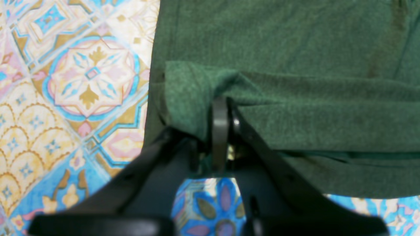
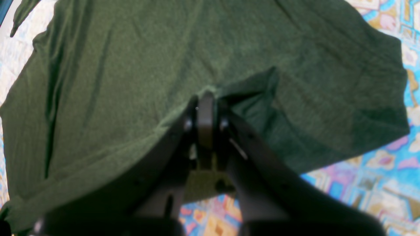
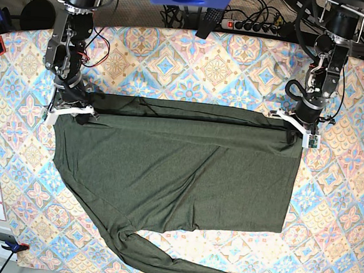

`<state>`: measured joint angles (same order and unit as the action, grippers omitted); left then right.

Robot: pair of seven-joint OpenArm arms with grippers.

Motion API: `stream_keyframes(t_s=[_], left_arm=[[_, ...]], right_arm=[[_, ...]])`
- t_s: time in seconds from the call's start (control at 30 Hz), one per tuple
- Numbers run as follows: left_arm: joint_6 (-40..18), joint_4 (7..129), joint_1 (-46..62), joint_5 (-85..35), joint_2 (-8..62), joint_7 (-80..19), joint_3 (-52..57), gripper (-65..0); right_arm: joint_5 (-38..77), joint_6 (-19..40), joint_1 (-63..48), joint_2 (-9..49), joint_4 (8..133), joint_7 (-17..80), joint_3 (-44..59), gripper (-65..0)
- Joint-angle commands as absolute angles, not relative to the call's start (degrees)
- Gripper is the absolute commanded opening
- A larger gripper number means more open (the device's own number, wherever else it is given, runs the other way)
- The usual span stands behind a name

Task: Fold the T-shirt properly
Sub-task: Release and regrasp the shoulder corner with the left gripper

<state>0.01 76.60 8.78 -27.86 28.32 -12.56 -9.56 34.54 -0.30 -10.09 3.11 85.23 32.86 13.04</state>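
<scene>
The T-shirt, dark olive-green, lies flat on the patterned surface, one long sleeve trailing toward 5 o'clock. The left gripper pinches its 2 o'clock corner; the right gripper seems to clamp its 10 o'clock corner, jaws narrow.

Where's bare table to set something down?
Free: the strip of tablecloth between the shirt and the cables at the back, plus the right side beyond the hem. Crowded: the shirt's top corners, pinched by the left gripper and right gripper.
</scene>
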Motion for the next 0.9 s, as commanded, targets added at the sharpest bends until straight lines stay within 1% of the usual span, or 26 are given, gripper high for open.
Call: stream_keyframes(t_s=[0.0,0.07,0.2,0.3,0.37,0.47,0.57,0.7,0.87], left_arm=[[0.4,77.5,8.2,-27.6,29.2,-12.4,-9.0,-62.5],[0.4,77.7,8.1,-27.7,29.3,-13.9,-9.0,-57.6],[0.3,77.8,8.4,-27.7,29.3,-14.1,-9.0,-46.8],[0.4,78.2,9.7,-27.7,29.4,-14.1,-8.7,-39.7],[0.4,80.0,10.9,-27.8,29.5,-14.1,-8.6,-34.8],[0.4,82.6,13.8,-28.1,30.5,-14.1,-7.1,-29.0],[0.4,85.2,16.5,-28.3,30.5,-14.1,-4.6,-26.4],[0.4,87.7,19.8,-28.3,30.5,-14.1,-3.4,-26.1],[0.4,86.3,20.3,-28.4,30.4,-14.1,-3.8,-26.0]], right_arm=[[34.6,-0.1,-10.0,3.6,86.2,32.0,13.1,-63.1],[34.6,-0.1,-10.1,3.6,86.2,32.0,13.1,-60.0],[34.6,-0.1,-10.8,3.6,86.3,32.0,13.5,-52.6],[34.6,-0.1,-10.9,3.6,86.3,32.0,13.6,-48.4],[34.6,-0.1,-11.7,3.6,86.5,32.0,13.7,-46.9],[34.7,-0.1,-12.3,3.6,87.0,32.0,13.7,-46.8],[34.7,-0.1,-13.3,3.6,87.0,32.0,13.7,-46.8],[34.7,-0.1,-14.8,3.6,87.0,31.7,13.7,-46.8],[34.7,-0.1,-15.5,3.6,87.0,31.6,13.7,-46.8]])
